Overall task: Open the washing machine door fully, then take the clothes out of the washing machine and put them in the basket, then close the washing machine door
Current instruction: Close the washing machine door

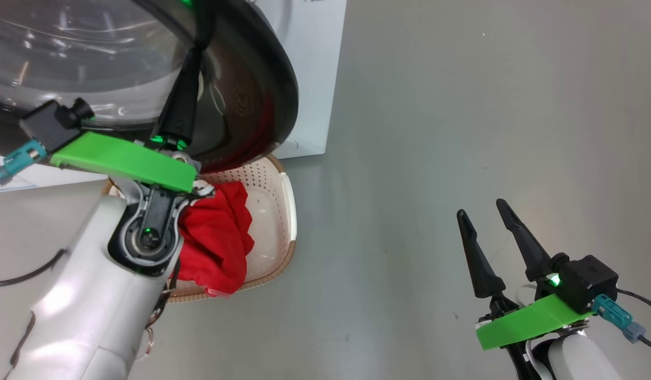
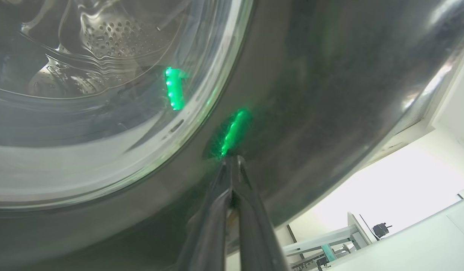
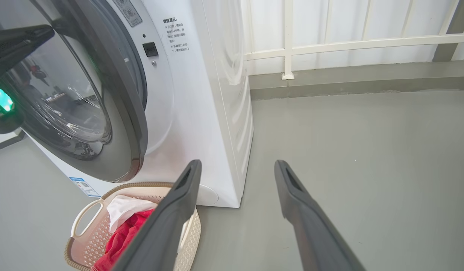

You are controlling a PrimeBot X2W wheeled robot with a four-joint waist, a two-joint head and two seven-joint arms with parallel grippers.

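- Left gripper (image 2: 232,162), fingers pinched together, sets its tips against the door (image 1: 251,95) on its black rim (a green light (image 2: 232,131) glints there).
- Door stands ajar on the washer (image 3: 202,113), above the basket (image 1: 288,211).
- Red clothes (image 1: 214,237) lie in the basket.
- Right gripper (image 1: 480,208) hangs over the floor (image 1: 462,105), jaws wide, holding nothing.

One white front-loading washing machine (image 3: 202,113), one round door (image 1: 251,89) with glossy black rim and clear glass, one cream perforated plastic basket (image 1: 288,206) with brown woven rim, one heap of red fabric clothes (image 1: 220,237), one white cloth piece (image 3: 123,209), and two two-fingered dark grippers, the left gripper (image 2: 232,160) and the right gripper (image 1: 480,207).
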